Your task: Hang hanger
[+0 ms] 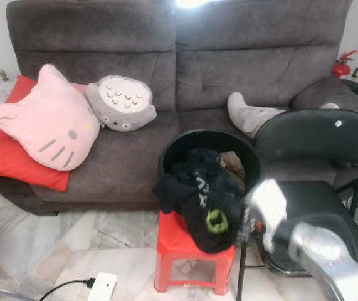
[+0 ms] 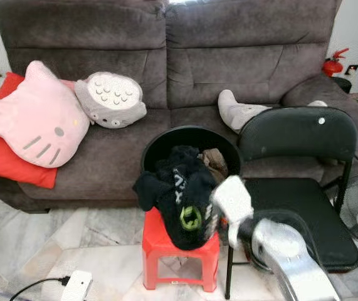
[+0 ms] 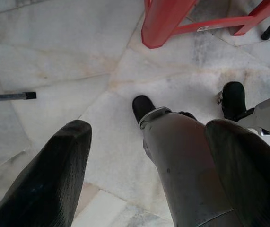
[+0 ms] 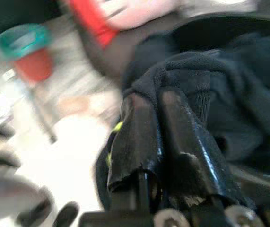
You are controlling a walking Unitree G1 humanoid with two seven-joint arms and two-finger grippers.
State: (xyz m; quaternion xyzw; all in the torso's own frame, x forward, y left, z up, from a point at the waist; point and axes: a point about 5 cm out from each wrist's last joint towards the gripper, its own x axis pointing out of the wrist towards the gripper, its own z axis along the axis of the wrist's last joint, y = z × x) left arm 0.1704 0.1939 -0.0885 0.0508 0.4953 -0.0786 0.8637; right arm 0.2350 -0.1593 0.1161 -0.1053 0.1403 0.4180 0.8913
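A black basket (image 1: 169,150) stands on a small red stool (image 1: 173,237) in front of the sofa. A black garment (image 1: 200,188) with a green ring print is heaped in it and hangs over the front rim. My right gripper (image 4: 152,94) comes in from the right at the garment's hanging edge (image 2: 194,216); its fingers are pressed together in a fold of the dark cloth. The arm is blurred. My left gripper (image 3: 149,126) hangs low over the marble floor, with its fingers wide apart and nothing between them. I see no hanger.
A black folding chair (image 1: 316,135) stands close on the stool's right, under my right arm. A grey sofa (image 1: 241,63) behind holds a pink cat cushion (image 1: 47,122), a grey plush (image 1: 121,103) and a red cushion. My left wrist's camera and its cable show above the floor at left.
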